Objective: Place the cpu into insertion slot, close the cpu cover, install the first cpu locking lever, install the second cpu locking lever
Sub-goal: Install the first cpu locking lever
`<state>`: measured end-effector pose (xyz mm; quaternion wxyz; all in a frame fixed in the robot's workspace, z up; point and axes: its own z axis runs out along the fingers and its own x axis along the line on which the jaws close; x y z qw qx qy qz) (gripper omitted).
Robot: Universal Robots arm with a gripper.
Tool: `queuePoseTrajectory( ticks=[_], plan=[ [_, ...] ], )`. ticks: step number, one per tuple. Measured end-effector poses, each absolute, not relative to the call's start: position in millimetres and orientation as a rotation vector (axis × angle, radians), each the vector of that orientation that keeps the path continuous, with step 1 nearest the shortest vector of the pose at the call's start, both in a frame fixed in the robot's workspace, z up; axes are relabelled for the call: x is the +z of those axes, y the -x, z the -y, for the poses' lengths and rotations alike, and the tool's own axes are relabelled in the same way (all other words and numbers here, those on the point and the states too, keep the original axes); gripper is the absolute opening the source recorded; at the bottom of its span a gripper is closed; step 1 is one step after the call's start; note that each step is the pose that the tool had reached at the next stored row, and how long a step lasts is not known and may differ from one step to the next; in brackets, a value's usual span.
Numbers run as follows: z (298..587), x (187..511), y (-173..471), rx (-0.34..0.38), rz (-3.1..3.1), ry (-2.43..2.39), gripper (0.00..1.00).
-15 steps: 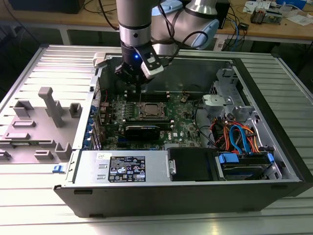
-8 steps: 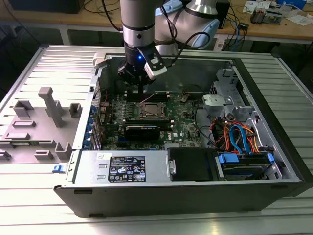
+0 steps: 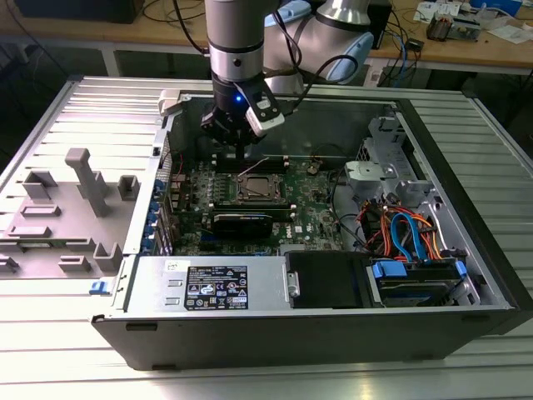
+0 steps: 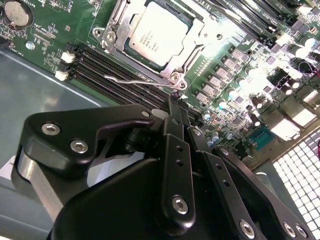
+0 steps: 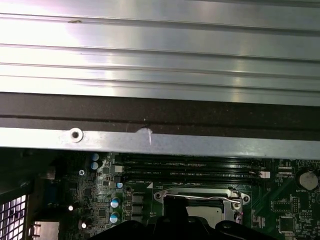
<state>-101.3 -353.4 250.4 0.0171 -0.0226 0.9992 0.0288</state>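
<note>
Fingers (image 4: 172,107) pressed together, the gripper (image 4: 176,100) points down over the long black memory slots (image 4: 115,67) at the green board's (image 4: 45,35) edge by the case wall, just beside the insertion slot (image 4: 175,77). One cpu (image 4: 157,32) sits in that slot, the cpu cover (image 4: 116,37) flat around it and one wire lever (image 4: 132,80) alongside. Print on the chip cannot be read. The exterior view adds a labelled power supply (image 3: 208,287) and blue and orange cables (image 3: 408,233).

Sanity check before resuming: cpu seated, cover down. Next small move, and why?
Probably lower the gripper onto the raised locking lever and press it down: the cpu sits under the closed cpu cover, while that wire lever angles up beside it, apparently unlatched.
</note>
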Motion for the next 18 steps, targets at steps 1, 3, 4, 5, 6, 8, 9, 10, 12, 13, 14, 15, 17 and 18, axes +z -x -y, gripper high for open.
queuePoseTrajectory(
  ticks=[1,3,4,5,6,8,9,10,12,13,14,15,17,18],
  plan=[
    [353.4,249.7,100.6,0.090,-3.105,0.070,0.11],
    [353.4,248.4,99.1,0.090,-3.105,0.070,0.11],
    [353.4,247.6,98.4,0.089,-3.105,0.069,0.11],
    [353.4,246.9,97.7,0.089,-3.105,0.069,0.11],
    [353.4,246.1,96.5,0.089,-3.105,0.068,0.11],
    [353.4,244.5,93.8,0.089,-3.105,0.065,0.11],
    [353.4,243.2,92.0,0.089,-3.105,0.064,0.11],
    [353.3,241.5,90.0,0.089,-3.105,0.063,0.11],
    [353.4,239.7,88.6,0.089,-3.105,0.057,0.11],
    [353.3,238.5,88.1,0.089,-3.105,0.047,0.11],
    [353.4,238.2,88.1,0.088,-3.105,0.030,0.11],
    [353.4,238.2,88.0,0.088,-3.105,0.022,0.11],
    [353.4,238.1,88.0,0.089,-3.105,0.021,0.11],
    [353.4,238.1,88.0,0.089,-3.105,0.021,0.11]
  ],
)
